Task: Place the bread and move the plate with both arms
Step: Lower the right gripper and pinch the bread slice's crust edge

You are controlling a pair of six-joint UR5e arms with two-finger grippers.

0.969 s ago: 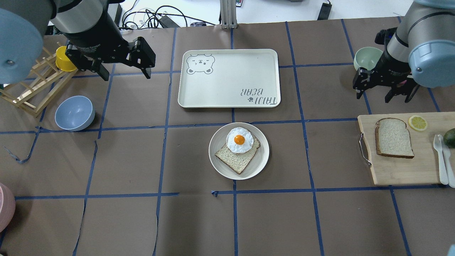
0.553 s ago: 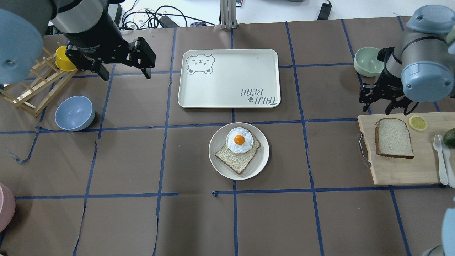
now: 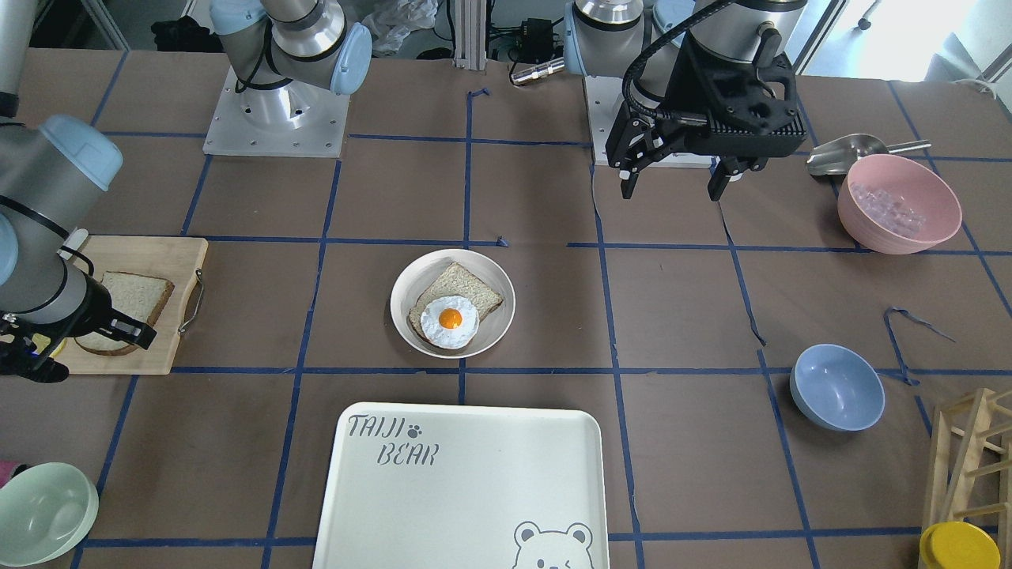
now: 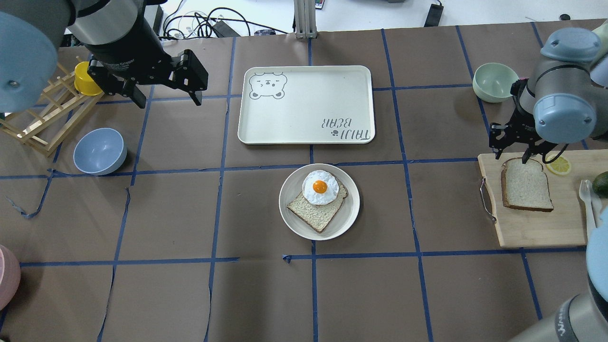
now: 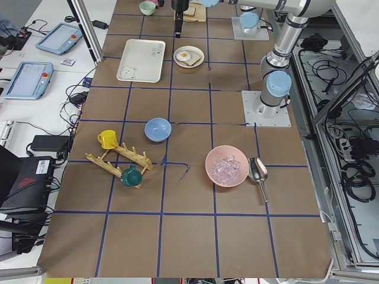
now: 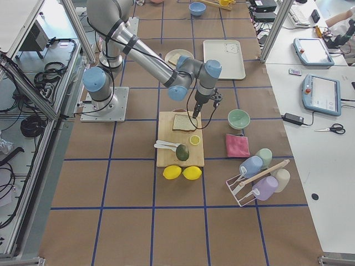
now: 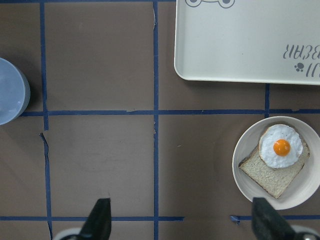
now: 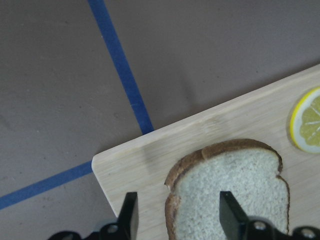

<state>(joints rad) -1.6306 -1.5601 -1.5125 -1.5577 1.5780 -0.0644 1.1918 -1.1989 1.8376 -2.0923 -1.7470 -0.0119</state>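
Brown paper (image 3: 672, 316) crossed by blue tape is seen covering the table from the front-facing camera. At its middle the plate (image 3: 402, 308) is set, loaded with a grainy slice (image 3: 462, 283) and a fried egg (image 3: 449, 320). The left gripper (image 3: 670, 192) is held high near the robot's base, spread wide, with nothing held.

From overhead, the bread (image 4: 526, 185) is found lying flat on a wooden cutting board (image 4: 536, 228) at the right edge, well apart from the plate. The right gripper (image 4: 510, 156) is poised at the bread's far, rounded end, parted and holding nothing. A lemon slice (image 4: 558, 164) lies just beside that end, and a bear-printed tray (image 4: 308, 95) lies beyond the plate.

From the left end, plate and tray are made out small and far off.

From the right end, the right arm (image 6: 145, 57) is seen bent down over the board.

By the left wrist camera, the plate is shown at right and a blue bowl (image 7: 10, 90) at left.

By the right wrist camera, one of the fingers (image 8: 230, 215) is shown over the crumb, the other over bare board beside the crust; contact cannot be told.
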